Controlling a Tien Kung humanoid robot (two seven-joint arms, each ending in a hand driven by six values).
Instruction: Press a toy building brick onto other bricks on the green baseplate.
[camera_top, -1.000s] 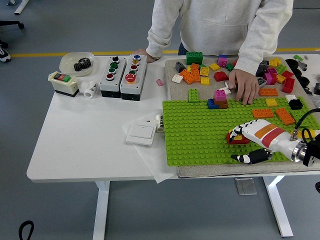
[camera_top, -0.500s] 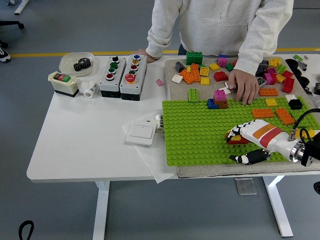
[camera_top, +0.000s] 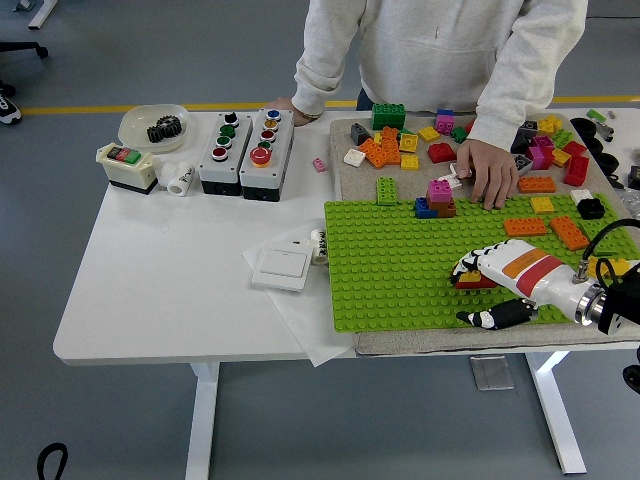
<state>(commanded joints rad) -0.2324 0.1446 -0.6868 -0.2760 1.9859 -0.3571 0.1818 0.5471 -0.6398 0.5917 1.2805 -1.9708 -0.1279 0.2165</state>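
One robot hand (camera_top: 497, 282), the right, lies low over the near right part of the green baseplate (camera_top: 400, 270), fingers flat and together on top of a red brick (camera_top: 476, 281) with a yellow piece beside it (thumb stretched out apart, near the plate's front edge). It appears to press rather than grasp, though the fingers hide whether the brick is seated. The left hand is not in view.

Recommended for this step: push straight down with flat fingers and keep the load centred over the studs, so the brick does not tip or skate.

Compared with one second ago, the hand has slid slightly to the left, and the brick sits in the same spot. At the far side, a person's hand (camera_top: 492, 172) has stayed resting by the pink stack (camera_top: 438, 194).
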